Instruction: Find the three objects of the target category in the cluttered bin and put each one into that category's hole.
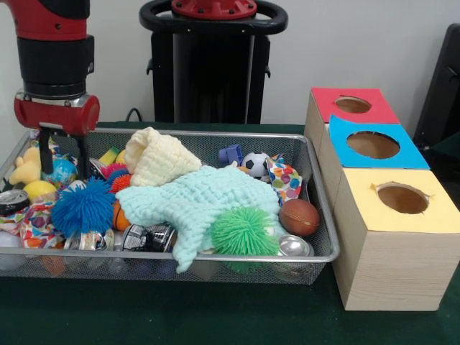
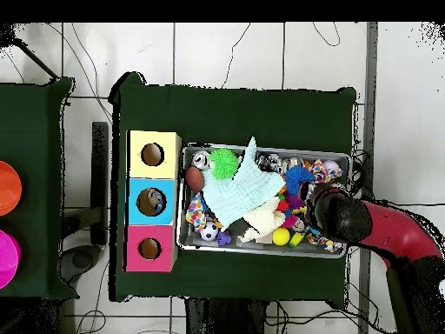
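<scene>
Silver wire mesh forms the bin (image 1: 316, 188), which sits on the dark green bench (image 1: 180, 316) and is crowded with toys and cloth. A mint green knitted cloth (image 1: 205, 205) sprawls over the middle and droops across the near rim in the front view, with a cream knitted piece (image 1: 162, 158) lying against its far edge. On the cloth's near side rests a green spiky ball (image 1: 244, 231), and just beside that a brown basketball (image 1: 299, 217) lies close to the bin's end wall, with a shiny metal can (image 1: 293, 248) in the corner below it. A blue spiky ball (image 1: 83, 207) sits toward the other end, near a yellow ball (image 1: 39, 190) and a yellow plush toy (image 1: 27, 169). A small soccer ball (image 1: 254, 164) lies by the far rim. The red and black arm (image 1: 54, 57) comes down over that crowded end, and its hand (image 1: 63, 154) reaches in among the toys, its two dark fingers (image 1: 44, 151) standing apart with nothing visibly between them. Beside the bin's other end stand three pale wooden boxes in a row, touching: the yellow-topped box (image 1: 392, 244) nearest, the blue-topped box (image 1: 374, 146) in the middle, and the red-topped box (image 1: 320, 108) farthest. The hole (image 1: 353, 105) in the red top lies well apart from the hand, at the opposite end of the bench layout.
</scene>
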